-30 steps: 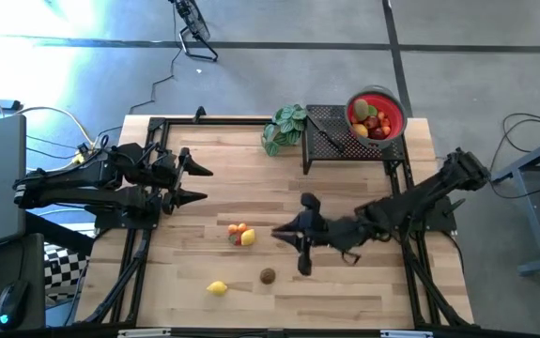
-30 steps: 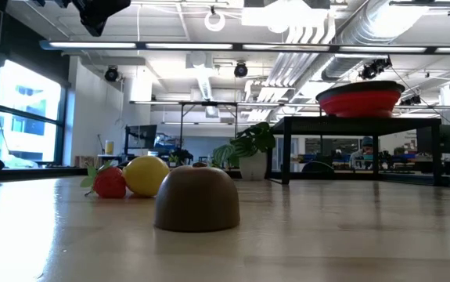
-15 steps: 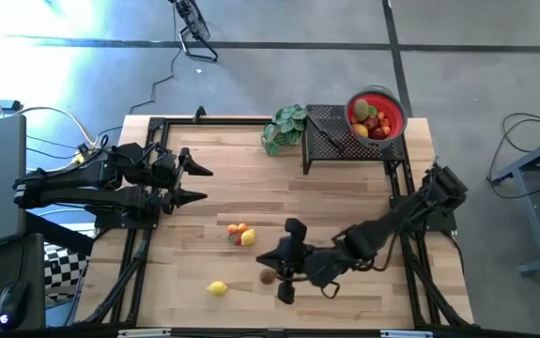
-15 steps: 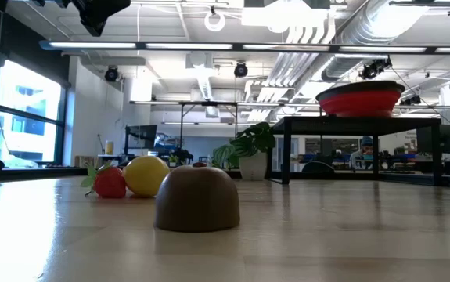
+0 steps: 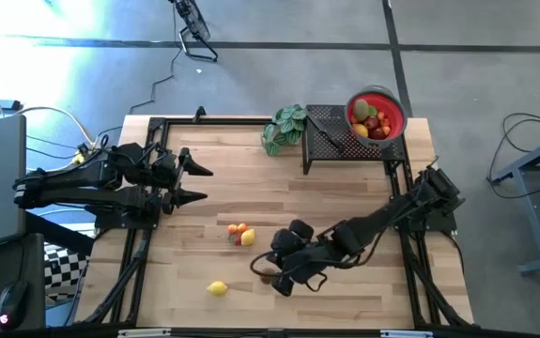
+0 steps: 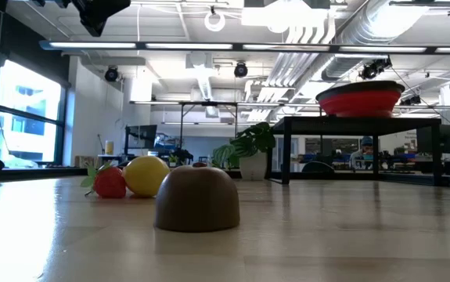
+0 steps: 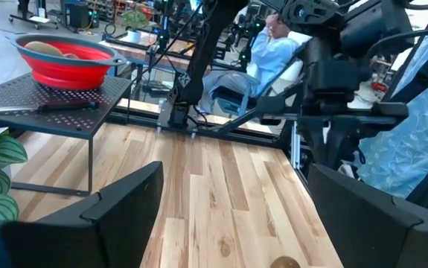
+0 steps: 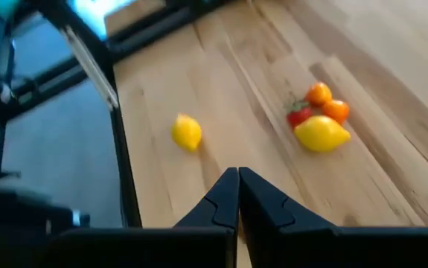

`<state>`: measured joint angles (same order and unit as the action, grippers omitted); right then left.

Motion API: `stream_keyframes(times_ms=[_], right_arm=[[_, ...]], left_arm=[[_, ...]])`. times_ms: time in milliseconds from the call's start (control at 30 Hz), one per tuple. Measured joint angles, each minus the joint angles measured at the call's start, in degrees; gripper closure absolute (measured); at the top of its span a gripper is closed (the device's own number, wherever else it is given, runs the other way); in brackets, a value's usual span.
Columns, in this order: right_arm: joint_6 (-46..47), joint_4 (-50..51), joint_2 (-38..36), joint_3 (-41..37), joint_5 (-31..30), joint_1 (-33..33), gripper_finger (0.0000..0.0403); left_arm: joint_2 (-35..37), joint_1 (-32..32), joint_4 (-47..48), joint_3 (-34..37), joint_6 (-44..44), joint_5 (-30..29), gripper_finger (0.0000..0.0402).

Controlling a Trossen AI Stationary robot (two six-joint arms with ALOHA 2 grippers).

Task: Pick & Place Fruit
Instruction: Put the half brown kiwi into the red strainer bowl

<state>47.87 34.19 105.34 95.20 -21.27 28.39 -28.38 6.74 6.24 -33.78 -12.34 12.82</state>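
Observation:
The brown fruit (image 6: 197, 200) sits flat on the wooden table near its front edge. My right gripper (image 5: 271, 274) hovers over it, fingers shut (image 8: 237, 173); the low view shows nothing touching the fruit. A small cluster of orange, red and yellow fruits (image 5: 241, 234) lies at mid-table, also seen in the right wrist view as the cluster (image 8: 318, 119). A lemon (image 5: 217, 288) lies near the front edge. More fruit fills the red bowl (image 5: 377, 115). My left gripper (image 5: 202, 183) waits open at the table's left side.
The red bowl stands on a black mesh stand (image 5: 345, 141) at the far right corner, with a green leafy plant (image 5: 285, 127) beside it. Black frame rails run along the table's left and right sides. A person sits beyond the table (image 7: 273, 52).
My right arm has swung from mid-table toward the near edge and the left, ending over the brown fruit. The fruits have stayed where they were.

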Motion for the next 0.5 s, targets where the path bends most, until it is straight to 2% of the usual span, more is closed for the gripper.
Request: stream_keyframes(times_ms=[200,500], right_arm=[[-8.68,0.68,0.0,0.0,8.16,-2.24,0.0399],[-12.26,1.81,0.0,0.0,9.72,-3.42,0.0399]], left_arm=[[0.0,-0.01,0.38,0.0,0.02,0.0,0.0075],[0.0,0.0,0.38,0.0,0.02,0.0,0.0075]])
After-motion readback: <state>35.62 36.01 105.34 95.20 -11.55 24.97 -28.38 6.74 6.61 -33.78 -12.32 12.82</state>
